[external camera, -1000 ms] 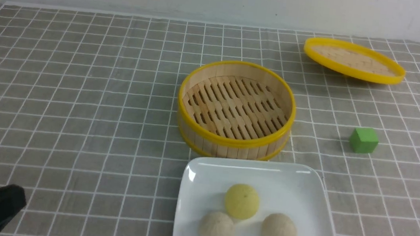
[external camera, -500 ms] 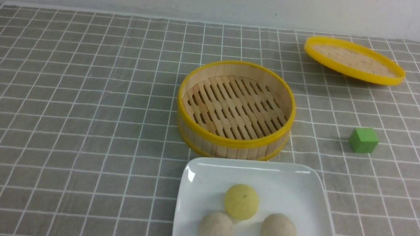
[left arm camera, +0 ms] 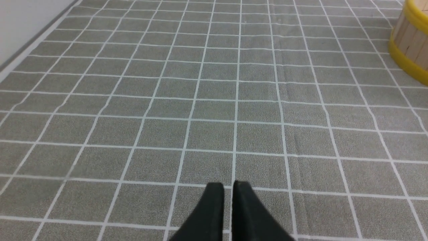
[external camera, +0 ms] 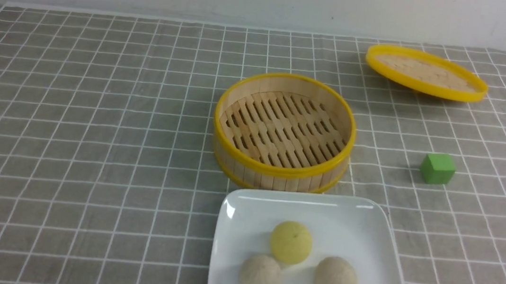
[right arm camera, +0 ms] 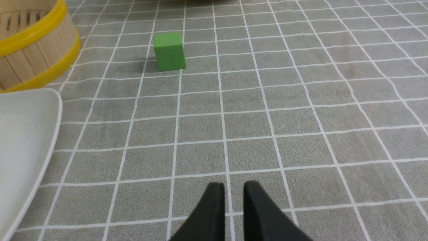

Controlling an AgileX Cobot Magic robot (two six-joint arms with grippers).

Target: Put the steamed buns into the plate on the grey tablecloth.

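- front view: large glossy white square plate with rounded corners and a raised rim, lying on the grey tablecloth with its thin white grid, at the near edge, right of centre.
- front view: three small dome-shaped steamed buns inside the plate: yellow bun farthest, left beige bun touching or just beside its near-left side, right beige bun apart, to the near right.
- front view: round bamboo steamer with yellow rims, just beyond the plate's far edge, slatted floor showing.
- front view: yellow-rimmed woven lid, far right, tilted, well apart from the steamer.
- front view: small green cube, right of the steamer, on the cloth.
- left wrist view: left gripper, two black fingers drawn almost together, a thin slit between them, nothing held, over bare tablecloth; a part of the steamer's wall at the picture's edge, well apart from the fingers.
- right wrist view: right gripper, black fingers close together with a narrow gap, nothing between them, over bare cloth; green cube ahead of the fingers; the plate's rim and the steamer off to one side, the buns out of this view.
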